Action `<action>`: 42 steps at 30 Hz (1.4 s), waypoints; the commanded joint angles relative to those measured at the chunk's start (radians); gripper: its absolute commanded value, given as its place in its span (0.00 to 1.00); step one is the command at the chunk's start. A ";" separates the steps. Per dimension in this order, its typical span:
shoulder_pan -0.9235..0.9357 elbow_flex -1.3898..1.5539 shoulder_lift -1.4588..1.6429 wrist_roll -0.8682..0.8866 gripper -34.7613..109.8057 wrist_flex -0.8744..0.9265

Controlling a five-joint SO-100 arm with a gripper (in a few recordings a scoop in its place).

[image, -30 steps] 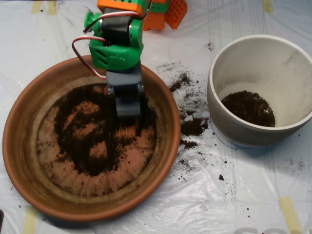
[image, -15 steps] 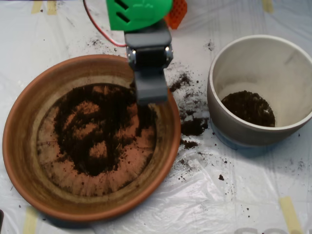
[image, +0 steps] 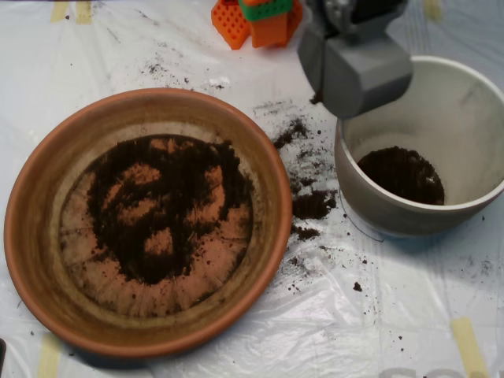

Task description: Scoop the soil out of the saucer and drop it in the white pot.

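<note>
White plastic sheeting covers the counter (image: pixel 236 346); the grey clamshell end effector (image: pixel 356 75), halves together, hangs over the off-white ceramic pot's (image: pixel 472 118) left rim, beside the terracotta saucer (image: pixel 31 205) of dark soil (image: pixel 169 205).

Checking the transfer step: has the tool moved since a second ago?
Yes. The tool has gone right, from over the saucer to the upper-left rim of the white pot.

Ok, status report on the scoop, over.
Pincer above white pot rim. Soil mostly in saucer, some in pot. Spilled crumbs between them.
</note>
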 commanded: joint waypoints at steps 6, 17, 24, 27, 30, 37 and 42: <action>-0.181 -0.117 -0.072 -0.046 0.24 0.006; -0.221 -0.038 -0.078 -0.046 0.49 0.012; -0.213 0.035 -0.032 -0.052 0.50 0.006; -0.210 0.086 -0.008 -0.058 0.50 -0.009; -0.216 0.124 0.014 -0.066 0.51 -0.018; -0.141 0.063 0.067 -0.006 0.52 -0.032; -0.002 -0.028 0.075 0.048 0.53 -0.014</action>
